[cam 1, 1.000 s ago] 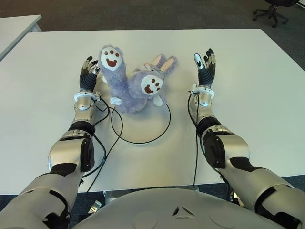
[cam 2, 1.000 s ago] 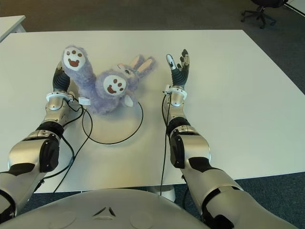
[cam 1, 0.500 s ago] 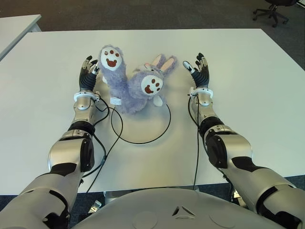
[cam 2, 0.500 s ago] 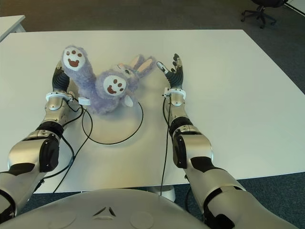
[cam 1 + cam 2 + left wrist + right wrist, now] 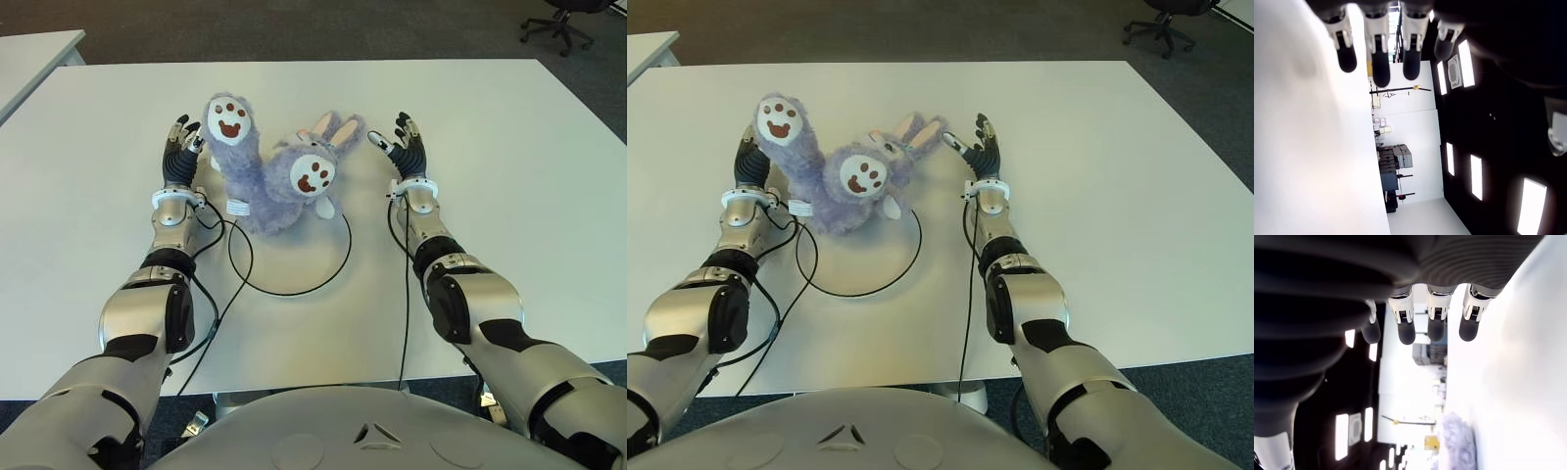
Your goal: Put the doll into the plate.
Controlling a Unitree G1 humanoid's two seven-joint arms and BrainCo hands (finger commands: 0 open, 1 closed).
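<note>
On the white table (image 5: pixel 509 196), a thin black ring, the plate (image 5: pixel 290 290), is part hidden at its far rim by the purple doll (image 5: pixel 279 166). Left hand (image 5: pixel 180 150) and right hand (image 5: pixel 404 147) flank the doll, fingers spread, holding nothing; contact with the doll cannot be made out.

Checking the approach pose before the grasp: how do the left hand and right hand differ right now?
The left hand shows beside the doll's raised foot, on its left; the right hand shows to the right of its ears. The left hand points straight up the table; the right hand tilts in toward the doll. Both are open and hold nothing.
</note>
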